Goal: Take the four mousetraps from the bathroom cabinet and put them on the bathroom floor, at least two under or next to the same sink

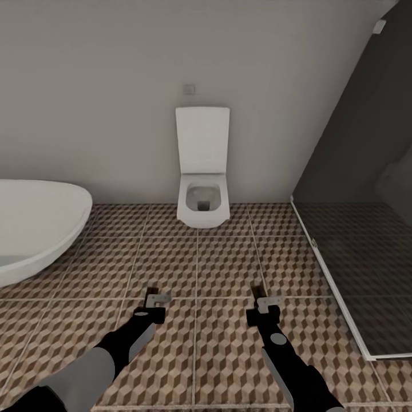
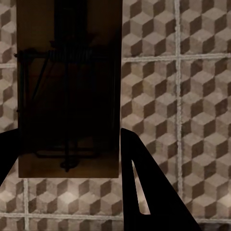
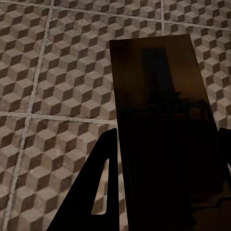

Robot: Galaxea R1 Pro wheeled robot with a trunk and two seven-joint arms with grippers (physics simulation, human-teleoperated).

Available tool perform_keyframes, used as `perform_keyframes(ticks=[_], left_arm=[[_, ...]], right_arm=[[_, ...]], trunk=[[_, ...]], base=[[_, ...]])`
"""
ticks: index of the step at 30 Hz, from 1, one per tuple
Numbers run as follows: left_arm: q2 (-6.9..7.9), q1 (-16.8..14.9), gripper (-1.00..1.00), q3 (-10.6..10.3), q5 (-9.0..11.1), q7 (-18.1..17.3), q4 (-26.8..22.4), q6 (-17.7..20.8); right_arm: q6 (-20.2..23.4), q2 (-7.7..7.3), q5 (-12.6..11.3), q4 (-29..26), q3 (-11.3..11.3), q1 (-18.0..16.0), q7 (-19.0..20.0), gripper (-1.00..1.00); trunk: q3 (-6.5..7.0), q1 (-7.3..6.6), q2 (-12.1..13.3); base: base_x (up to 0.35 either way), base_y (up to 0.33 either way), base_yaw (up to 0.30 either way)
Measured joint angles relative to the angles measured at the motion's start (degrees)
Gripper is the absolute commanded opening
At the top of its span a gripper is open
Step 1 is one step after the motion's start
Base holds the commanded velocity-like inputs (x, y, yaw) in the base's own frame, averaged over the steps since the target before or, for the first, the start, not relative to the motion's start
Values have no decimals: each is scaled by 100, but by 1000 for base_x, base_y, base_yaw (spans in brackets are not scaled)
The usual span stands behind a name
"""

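I hold two mousetraps low over the bathroom floor (image 1: 197,269), one in each hand. My left gripper (image 1: 153,308) is shut on a tan mousetrap (image 1: 152,296). In the left wrist view that mousetrap (image 2: 67,91) is a shadowed wooden board with a dark wire spring, clamped between the dark fingers (image 2: 144,192). My right gripper (image 1: 262,308) is shut on a second mousetrap (image 1: 257,294). Seen from the right wrist, this mousetrap (image 3: 161,120) juts out past the finger (image 3: 98,192) above the cube-pattern tiles (image 3: 53,72). The cabinet and the sink are out of view.
A white toilet (image 1: 202,189) with its lid up stands against the far wall straight ahead. An oval white bathtub (image 1: 34,229) fills the left side. A dark glass shower enclosure (image 1: 360,269) with a white frame closes off the right.
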Motion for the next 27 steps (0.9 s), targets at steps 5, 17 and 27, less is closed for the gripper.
perform_keyframes(ticks=[5,17,27], left_arm=[[0,0,-100,-2,0,0,0,0],[0,0,-100,0,0,-4,1,0],[0,0,-100,-1,0,-4,4,0]], right_arm=[[0,0,0,0,0,0,0,-100],[0,0,0,0,0,0,0,-100],[-8,0,1,0,0,0,0,-100]], trunk=[[-136,110,-201],[-462,373,-682],[-734,593,-1083]], base=[[0,0,0],[0,0,0],[0,0,0]])
